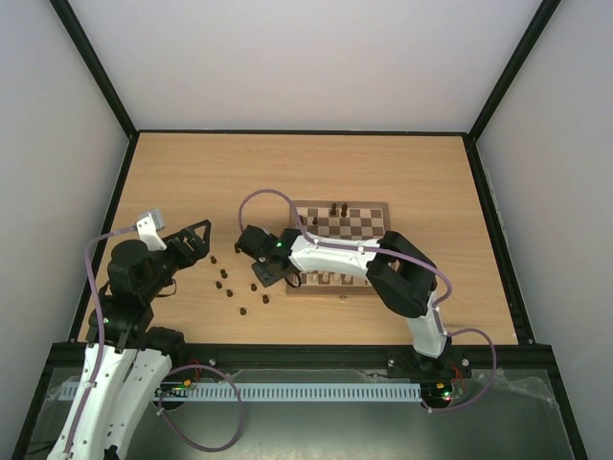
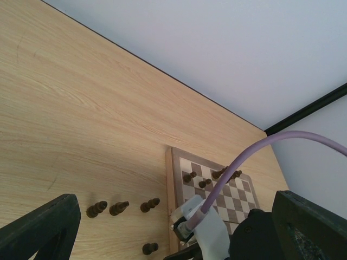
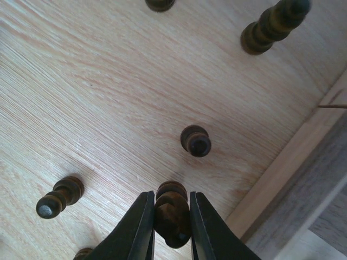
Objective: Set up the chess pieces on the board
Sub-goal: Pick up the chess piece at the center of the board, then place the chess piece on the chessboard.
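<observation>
You look to be at the pick-up step: your right gripper [image 3: 172, 199] clamps a small dark brown wooden chess piece [image 3: 172, 216] on the light wood table [image 3: 108, 81], at eight o'clock off the checkered brown-and-cream wooden board [image 1: 359, 223], so next lift it clear and carry it toward two o'clock.

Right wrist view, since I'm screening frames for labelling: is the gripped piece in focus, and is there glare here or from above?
Right wrist view: the dark piece in the right gripper and the table grain are sharp, the board at lower right goes soft, shadows are faint. Top external view: even light, no glare, loose pieces tiny.
</observation>
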{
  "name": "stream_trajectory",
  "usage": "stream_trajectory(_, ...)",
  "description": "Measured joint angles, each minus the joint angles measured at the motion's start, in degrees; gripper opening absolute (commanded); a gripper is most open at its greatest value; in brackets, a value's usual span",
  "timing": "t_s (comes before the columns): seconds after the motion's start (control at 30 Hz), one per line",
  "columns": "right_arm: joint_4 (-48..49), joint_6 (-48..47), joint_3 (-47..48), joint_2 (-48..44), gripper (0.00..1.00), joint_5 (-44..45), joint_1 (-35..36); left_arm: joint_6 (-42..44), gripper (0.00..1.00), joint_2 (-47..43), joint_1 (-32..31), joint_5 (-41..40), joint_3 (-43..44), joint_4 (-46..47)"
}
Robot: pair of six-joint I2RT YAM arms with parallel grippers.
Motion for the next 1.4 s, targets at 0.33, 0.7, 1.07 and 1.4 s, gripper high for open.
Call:
stream_trajectory(0.33,-3.2,-0.8,4.1,-4.7,0.16,3.7,-0.6,0.0,1.0,0.0,0.0,0.0,0.0,0.0)
stream_trajectory(0.7,-7.2,-3.1,10.7,-7.7,0.16,5.1,-10.5,0.0,1.0,0.0,0.0,0.0,0.0,0.0)
stream_trajectory(1.07,-9.2,-5.8,18.1,-5.5,0.16,4.9,-23.5,0.0,1.0,1.5,0.0,0.0,0.0,0.5)
stream_trajectory(1.4,-9.2,-6.8,18.8,3.3,0.15,2.6,-25.1,0.3,1.0,2.7,0.0,-0.1,0.0,0.9)
